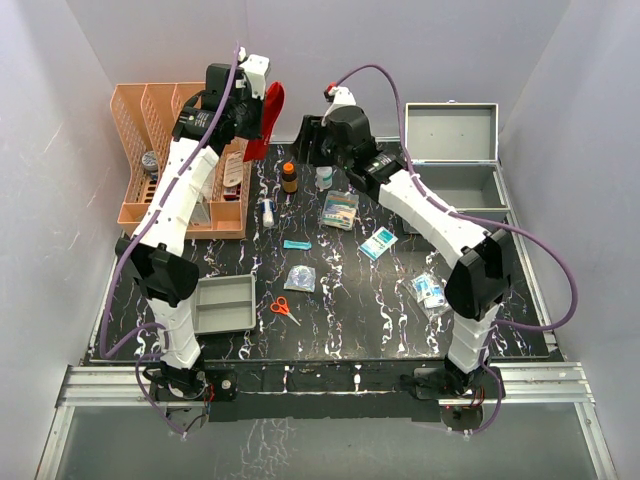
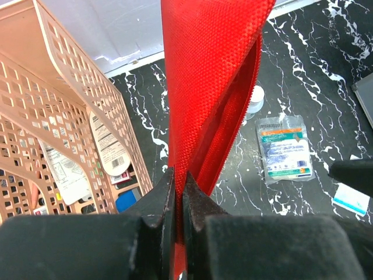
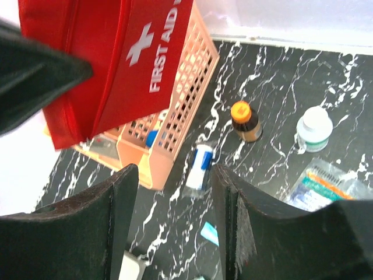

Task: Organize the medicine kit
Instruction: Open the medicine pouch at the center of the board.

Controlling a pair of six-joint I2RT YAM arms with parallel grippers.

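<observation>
My left gripper (image 1: 258, 112) is shut on a red first aid pouch (image 1: 266, 120) and holds it in the air beside the orange basket (image 1: 140, 115). In the left wrist view the pouch (image 2: 210, 87) runs up from between the shut jaws (image 2: 179, 186). In the right wrist view the pouch (image 3: 122, 58) hangs at upper left with white "FIRST AID" lettering. My right gripper (image 1: 312, 140) is open and empty, just right of the pouch, above the table. Loose items lie on the black marbled table: an amber bottle (image 1: 289, 177), a white jar (image 1: 324, 177), a small tube (image 1: 268, 212) and several sachets (image 1: 340, 210).
A grey metal case (image 1: 452, 160) stands open at the back right. A grey tray (image 1: 224, 303) lies front left, red scissors (image 1: 283, 307) beside it. More packets lie at the right (image 1: 430, 292). The basket holds several packets (image 2: 64, 169).
</observation>
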